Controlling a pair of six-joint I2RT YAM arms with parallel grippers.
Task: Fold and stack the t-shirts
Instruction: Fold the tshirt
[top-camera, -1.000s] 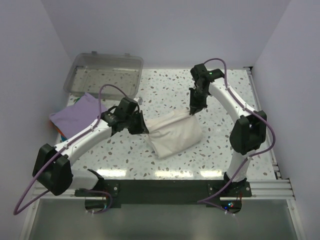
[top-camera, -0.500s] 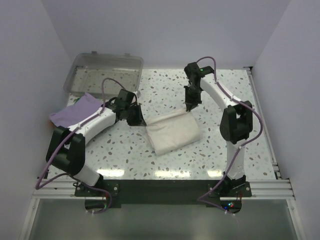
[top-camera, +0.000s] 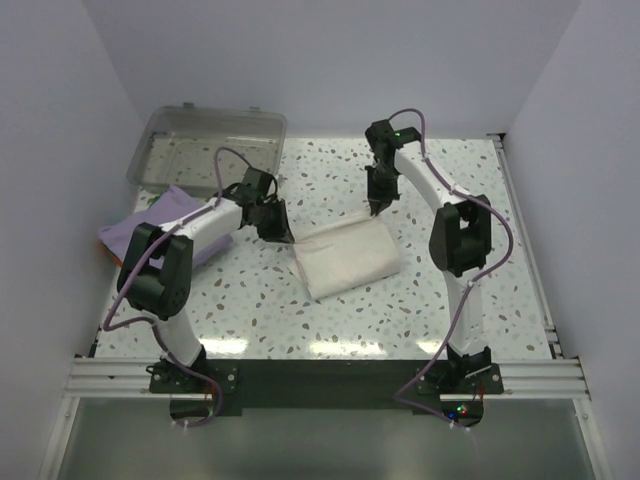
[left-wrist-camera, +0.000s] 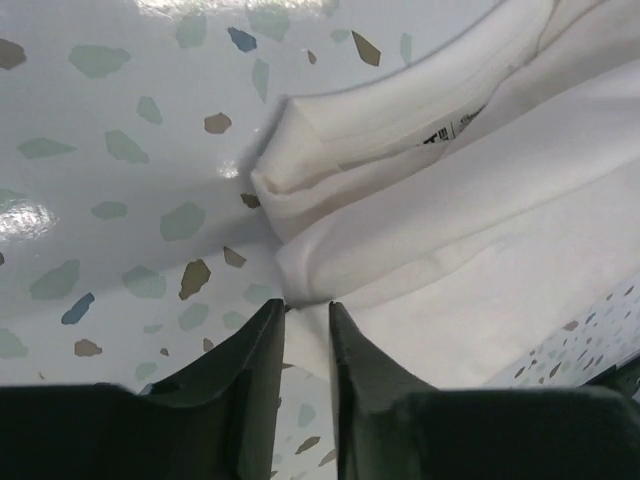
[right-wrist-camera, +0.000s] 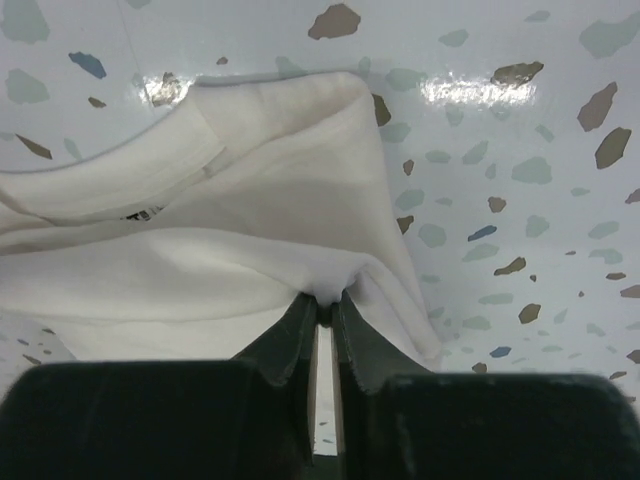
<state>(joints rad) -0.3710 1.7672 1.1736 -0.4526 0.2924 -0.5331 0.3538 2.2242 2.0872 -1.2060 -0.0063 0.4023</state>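
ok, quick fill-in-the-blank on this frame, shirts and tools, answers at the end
1. The right tool is ____ on a fold of the white t-shirt.
2. The lavender t-shirt lies at the ____ edge of the table.
3. The two t-shirts lie apart, so they are not yet ____.

Missing words: shut; left; stacked.

You're looking at a cream-white t-shirt (top-camera: 345, 258), a plain lavender t-shirt (top-camera: 140, 228), and a white counter (top-camera: 380, 312) flecked brown, teal and blue.
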